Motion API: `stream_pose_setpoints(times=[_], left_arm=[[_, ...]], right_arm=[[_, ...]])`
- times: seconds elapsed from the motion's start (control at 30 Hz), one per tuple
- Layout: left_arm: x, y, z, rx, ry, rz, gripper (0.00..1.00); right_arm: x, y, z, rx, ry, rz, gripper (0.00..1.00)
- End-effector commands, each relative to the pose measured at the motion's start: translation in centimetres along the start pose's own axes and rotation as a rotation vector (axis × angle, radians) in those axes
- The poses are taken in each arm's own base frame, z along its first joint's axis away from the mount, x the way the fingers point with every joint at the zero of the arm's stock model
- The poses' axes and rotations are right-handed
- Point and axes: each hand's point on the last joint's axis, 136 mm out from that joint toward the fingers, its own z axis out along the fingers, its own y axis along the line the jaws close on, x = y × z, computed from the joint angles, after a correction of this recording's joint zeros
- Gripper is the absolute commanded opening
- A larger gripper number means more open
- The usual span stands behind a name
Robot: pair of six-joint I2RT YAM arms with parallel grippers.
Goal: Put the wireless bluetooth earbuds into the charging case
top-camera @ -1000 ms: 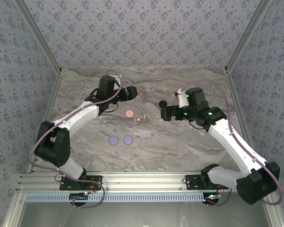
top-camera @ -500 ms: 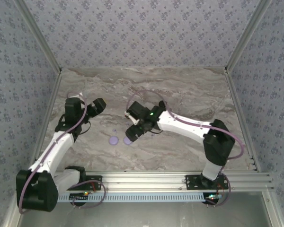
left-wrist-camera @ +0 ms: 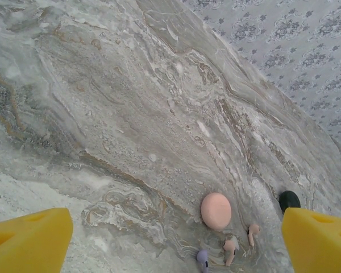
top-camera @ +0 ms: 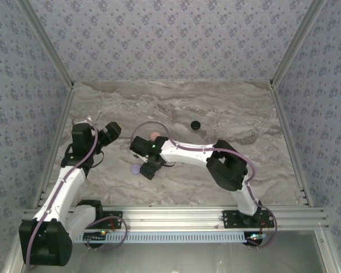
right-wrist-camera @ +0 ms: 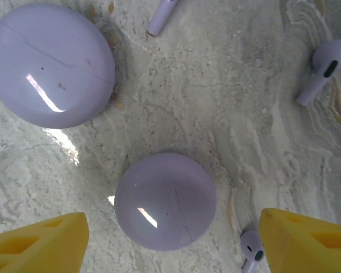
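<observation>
- left gripper: yellow fingers wide apart, nothing held, nothing touched; hangs well to the left of the pink case.
- right gripper: jaws apart, straddling a lavender case w/ a gap each side, no contact; it's on the near side of the pink case.
- pink earbuds: two, loose on the table, just beside the pink case, near side.
- lavender earbuds: three in right wrist view, loose on the table, farther to the near side of the pink case; none gripped.
- second lavender case: shut, also near side of the pink case.
- black case: right of the pink case, apart from it.
</observation>
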Motion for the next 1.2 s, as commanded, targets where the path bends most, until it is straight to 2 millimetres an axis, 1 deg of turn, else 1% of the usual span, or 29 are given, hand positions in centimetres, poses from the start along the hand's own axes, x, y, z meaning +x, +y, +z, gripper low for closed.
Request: stream_pose_setpoints(times=[0.0,0.2,0.43,0.57,0.67,0.77,0.87,1.07,1.17], left_arm=[[-0.2,0.3,-0.2,-0.016,-0.008,-0.011,0.94],[-0.2,0.5,0.0,-0.023,-0.006,-0.018,0.95],[-0.2,0.5,0.2,-0.024,0.001,-0.020,0.95],[-0.3,0.3,0.2,-0.019,0.004,-0.017,0.95],[-0.3,0.0,0.2,-0.005,0.010,-0.010,0.95],[-0.5,-0.9,0.0,0.028,0.014,0.002,0.95],[-0.8,-2.5,-0.2,0.098,0.023,0.012,0.95],[-1.4,-7.9,-1.4,0.323,0.070,0.046,0.91],[-1.4,-11.3,-2.4,0.443,0.101,0.091,0.90]], right_arm=[[0.3,-0.2,0.5,0.026,0.040,-0.032,0.79],[0.6,0.0,1.8,0.019,0.067,-0.046,0.73],[0.8,0.3,2.5,0.006,0.082,-0.054,0.60],[0.8,0.0,2.3,0.007,0.080,-0.045,0.54],[0.5,-0.6,1.4,0.008,0.049,-0.028,0.50],[-0.1,-1.8,-0.6,0.016,-0.014,-0.007,0.49],[-0.8,-3.3,-3.4,0.033,-0.108,0.002,0.49],[-2.3,-7.7,-11.3,0.116,-0.370,-0.001,0.47],[-2.5,-10.1,-15.6,0.177,-0.504,-0.003,0.45]])
